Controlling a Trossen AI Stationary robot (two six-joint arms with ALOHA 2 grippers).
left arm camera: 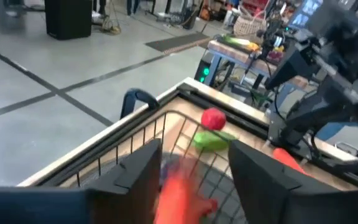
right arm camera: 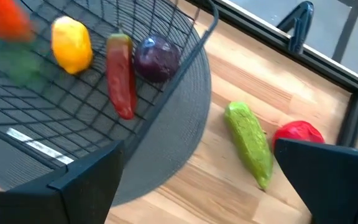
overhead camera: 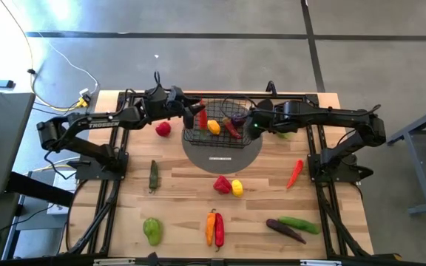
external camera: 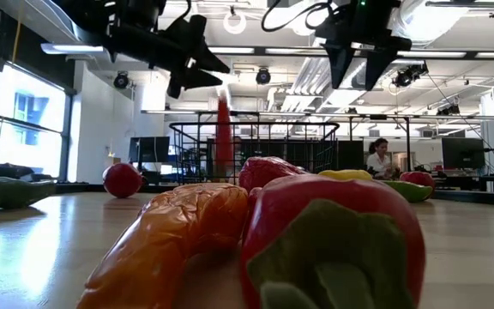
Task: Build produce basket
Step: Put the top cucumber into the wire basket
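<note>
The left arm reads "TROSSEN". The black wire basket [overhead camera: 214,124] sits on a grey mat [overhead camera: 220,154] at the table's far middle. Left gripper [overhead camera: 188,112] and right gripper [right arm camera: 197,180] hover wide over it.

Two dark, cable-draped arms [overhead camera: 87,125]

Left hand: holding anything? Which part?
Nothing. The left hand is open over the basket; the red pepper below it looks loose. The right hand is open, empty.

Wooden table [overhead camera: 176,214] under scattered produce [overhead camera: 228,185]
</note>
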